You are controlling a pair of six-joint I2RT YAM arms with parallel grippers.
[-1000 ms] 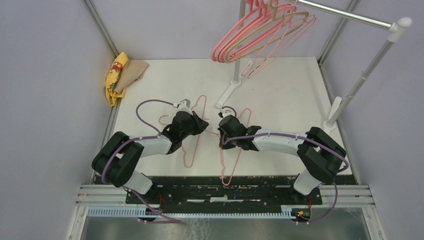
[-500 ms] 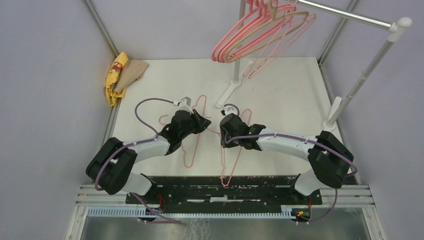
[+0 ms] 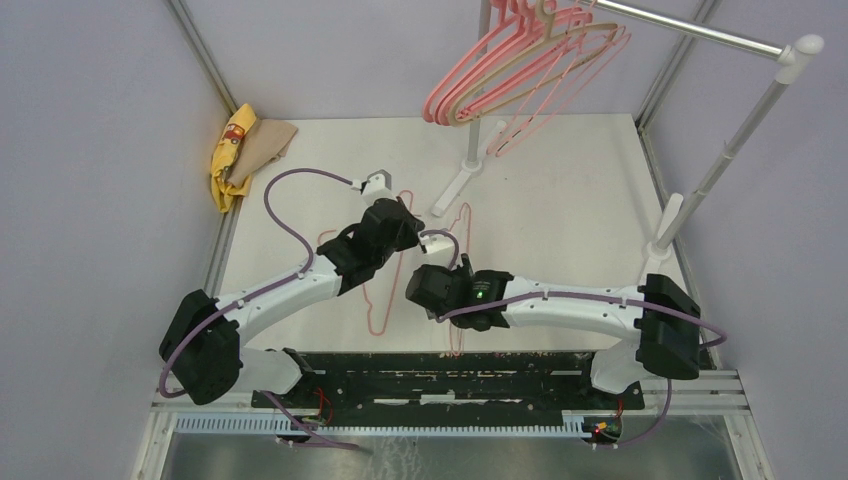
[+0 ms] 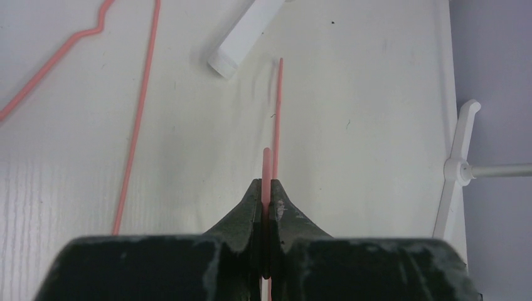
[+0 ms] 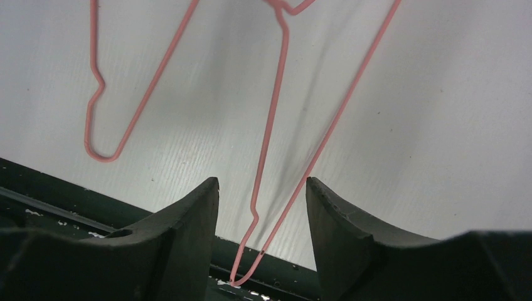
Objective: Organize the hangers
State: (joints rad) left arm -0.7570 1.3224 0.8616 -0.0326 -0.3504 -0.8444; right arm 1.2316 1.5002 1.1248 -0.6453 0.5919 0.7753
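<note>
Two wire hangers (image 5: 93, 37) are seen lying before the rail stand (image 3: 455, 188). One is pinched by the left gripper (image 4: 265, 194); the right gripper (image 5: 261, 183) is spread, empty. A firm, level lift is advised.

Robot lab test cell: plain grey panel walls (image 3: 100, 150), aluminium frame posts (image 3: 207, 62), white table (image 3: 580, 180), left arm (image 3: 290, 290) and right arm (image 3: 570, 297) bolted to black base plate (image 3: 400, 385) at the table's near edge.

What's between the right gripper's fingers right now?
One narrow end of a thin pink wire hanger runs between the fingers of the open right gripper; the right wrist view shows it.
</note>
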